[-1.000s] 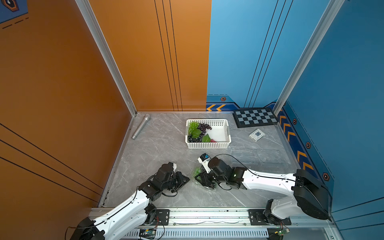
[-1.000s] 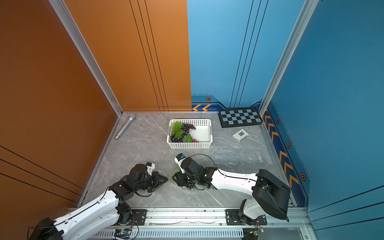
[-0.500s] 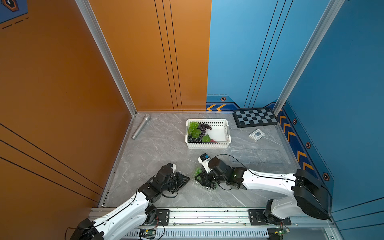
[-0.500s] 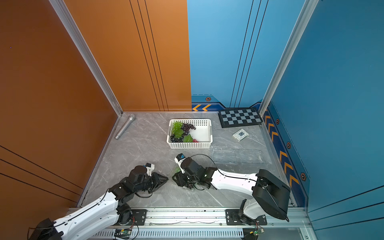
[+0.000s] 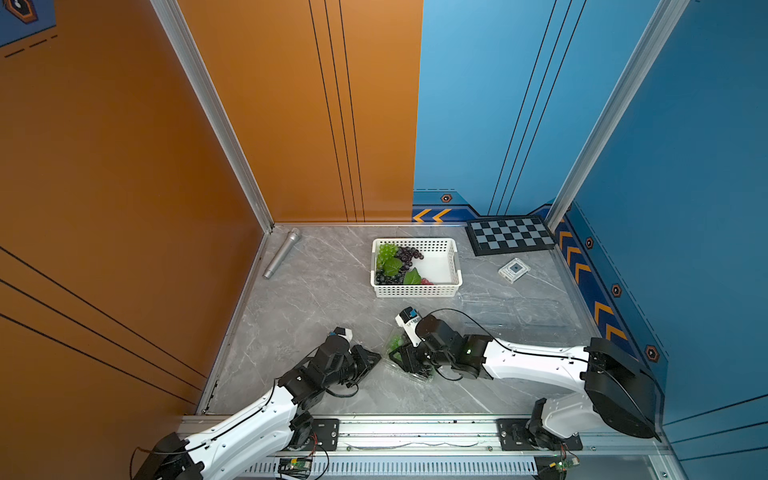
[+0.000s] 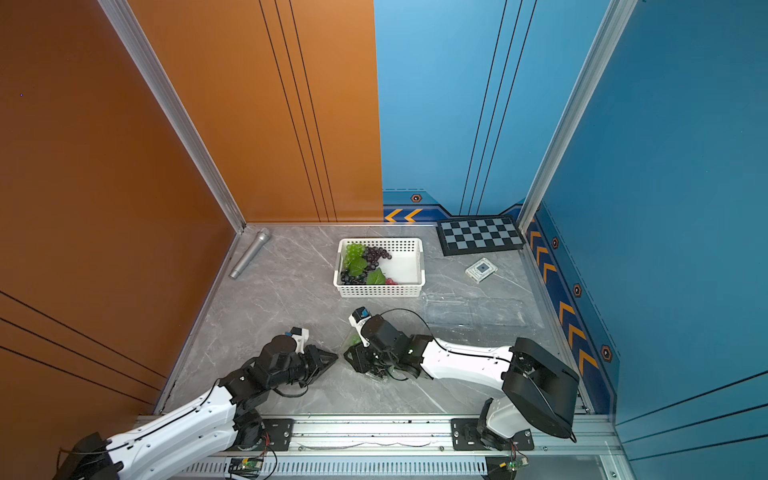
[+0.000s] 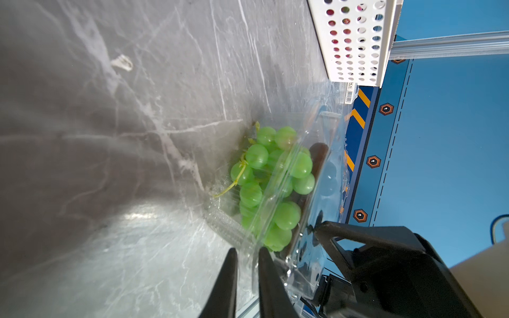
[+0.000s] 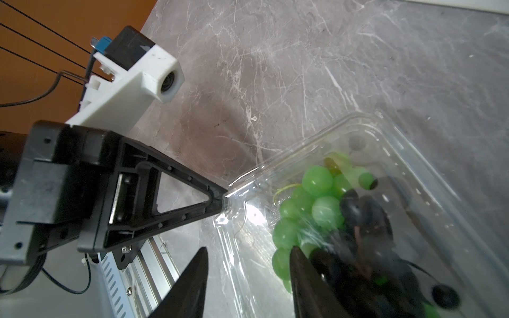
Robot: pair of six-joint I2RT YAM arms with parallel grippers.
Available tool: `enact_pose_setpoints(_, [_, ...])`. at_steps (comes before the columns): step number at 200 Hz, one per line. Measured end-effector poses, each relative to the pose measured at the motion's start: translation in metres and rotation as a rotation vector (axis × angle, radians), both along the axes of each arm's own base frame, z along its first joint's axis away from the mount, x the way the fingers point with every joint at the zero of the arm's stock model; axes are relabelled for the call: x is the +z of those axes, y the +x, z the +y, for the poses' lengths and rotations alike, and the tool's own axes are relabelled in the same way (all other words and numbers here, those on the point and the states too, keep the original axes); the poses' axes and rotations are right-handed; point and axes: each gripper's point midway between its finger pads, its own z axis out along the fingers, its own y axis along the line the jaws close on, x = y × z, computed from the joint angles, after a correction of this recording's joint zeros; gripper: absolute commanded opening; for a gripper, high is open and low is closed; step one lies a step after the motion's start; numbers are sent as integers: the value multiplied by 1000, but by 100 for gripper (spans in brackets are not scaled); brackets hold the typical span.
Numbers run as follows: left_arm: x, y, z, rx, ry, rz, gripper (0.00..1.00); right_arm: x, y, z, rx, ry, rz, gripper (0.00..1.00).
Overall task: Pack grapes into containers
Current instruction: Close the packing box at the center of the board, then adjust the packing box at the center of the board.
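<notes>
Near the front edge of the bench [image 5: 316, 299], between the two arms, lies a clear container [image 8: 355, 117] with a green bunch [image 7: 270, 179] of grapes inside; in a top view the bunch shows as a small green patch [image 5: 395, 341] under the right wrist. The left gripper [image 8: 223, 196] points at the container from the left. Its jaws are closed to a narrow slit on a corner of the clear lid, and the plastic is drawn to a point at the tip; the left wrist view shows that flap between the fingers [image 7: 231, 264]. The right gripper [image 8: 249, 249] has its jaws well apart across the container's near edge, one finger outside the plastic and the other against the clear plastic over the grapes; I cannot tell whether it holds anything. Farther back, mid-bench, stands a white basket [image 5: 415, 291] with the rest of the grapes: a light green bunch [image 5: 386, 251], dark bunches [image 5: 409, 253], leaves [image 5: 392, 266] and some red berries [image 5: 426, 281] at its front wall. More clear containers [image 5: 519, 309] lie flat just right of the basket's front corner. A microphone [image 5: 282, 253] lies by the left wall, and a checkerboard [image 5: 509, 235] at the back right.
</notes>
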Motion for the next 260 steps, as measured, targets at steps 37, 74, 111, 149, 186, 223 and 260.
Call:
enact_pose_setpoints(37, [-2, 0, 0, 22, 8, -4, 10, -1, 0, 0, -1, 5, -2, 49])
enact_pose_setpoints(74, [-4, 1, 1, 36, 11, -7, 9, -1, 1, 0, -5, 11, -2, 48])
enact_pose_setpoints(111, [-1, 2, 2, 54, 2, -16, 24, 2, 3, -3, -14, 16, -2, 50])
enact_pose_setpoints(149, [-3, 0, 16, 64, 89, -30, 47, 31, 6, -27, -59, 34, -6, 59])
enact_pose_setpoints(186, [23, 5, 26, 74, 146, -104, 50, 69, 6, -63, -142, 105, -12, 66])
enact_pose_setpoints(223, [32, 8, 33, 69, 210, -138, 50, 55, -14, -99, -220, 95, 82, 69])
enact_pose_setpoints(260, [52, 18, 31, 43, 274, -182, 50, 21, -30, -122, -282, 47, 183, 73])
